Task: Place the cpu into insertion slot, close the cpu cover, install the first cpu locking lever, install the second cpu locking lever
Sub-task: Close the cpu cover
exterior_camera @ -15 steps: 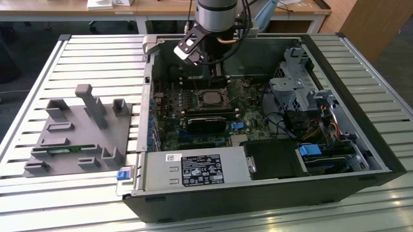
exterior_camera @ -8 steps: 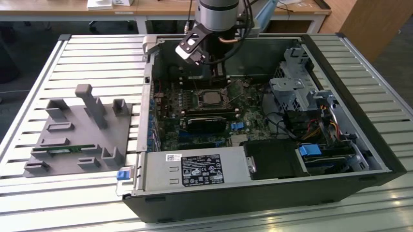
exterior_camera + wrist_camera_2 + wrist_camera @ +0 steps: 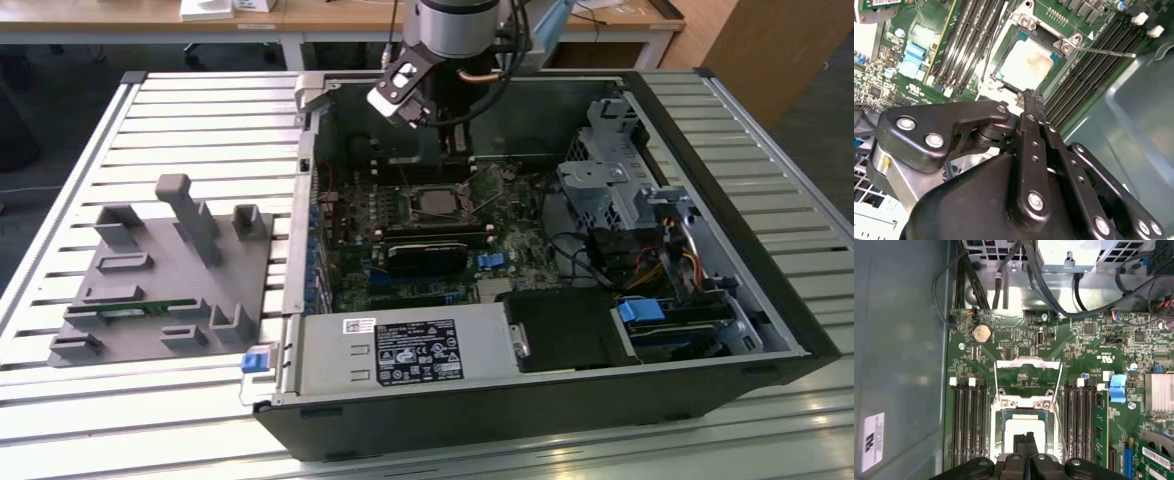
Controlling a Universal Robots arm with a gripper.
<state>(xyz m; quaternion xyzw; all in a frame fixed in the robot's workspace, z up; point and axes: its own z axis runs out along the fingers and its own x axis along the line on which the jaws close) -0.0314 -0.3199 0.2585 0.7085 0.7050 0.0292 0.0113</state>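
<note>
Tool (image 3: 1025,437) fingers pressed together, gripping nothing | tip hovers just above cpu (image 3: 1029,64) seated in insertion slot (image 3: 1024,413) | cpu cover (image 3: 1029,361) flipped open beyond slot, toward coin cell (image 3: 983,333).

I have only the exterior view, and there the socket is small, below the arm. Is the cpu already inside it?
Observer: Yes. In the second wrist view the cpu lies uncovered in the socket; its silver top shows.
Operator: And the gripper?
Observer: The gripper is shut, its tip at the socket's edge.
Operator: The levers?
Observer: One thin locking lever sticks out from the socket's corner across the memory slots; it looks unlatched.
</note>
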